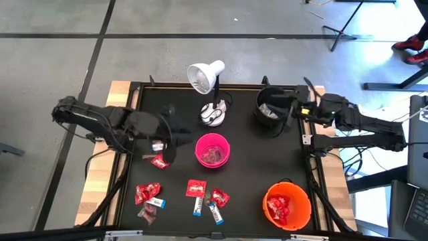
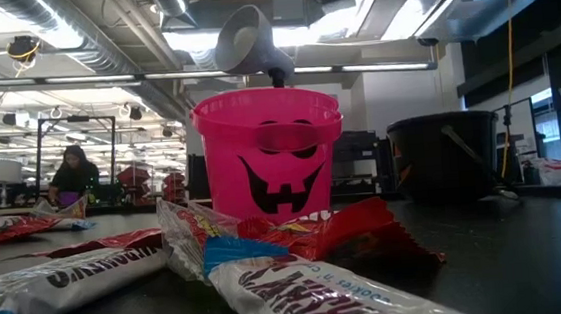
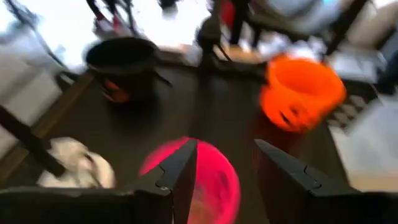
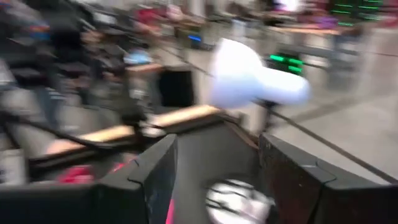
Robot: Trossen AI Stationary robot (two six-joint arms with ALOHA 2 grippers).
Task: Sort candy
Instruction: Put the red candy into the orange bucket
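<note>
Loose candy lies on the black mat near the front: red packets (image 1: 146,193) (image 1: 196,189), slim white-and-blue bars (image 1: 215,213) and a dark brown piece (image 1: 147,213). One red packet (image 1: 159,161) lies just below my left gripper (image 1: 167,144). That gripper is raised left of the pink bucket (image 1: 212,149) and stands open and empty (image 3: 225,146). My right gripper (image 1: 289,112) hovers at the right rim of the black bucket (image 1: 271,110); it is open too, with nothing between its fingers (image 4: 217,140). In the low view, candy (image 2: 298,246) fills the foreground before the pink bucket (image 2: 270,153).
An orange bucket (image 1: 287,204) with red packets inside stands at the front right. A white desk lamp (image 1: 206,77) with its base (image 1: 214,114) stands at the back middle, behind the pink bucket and left of the black bucket. A raised black frame (image 1: 127,134) edges the mat.
</note>
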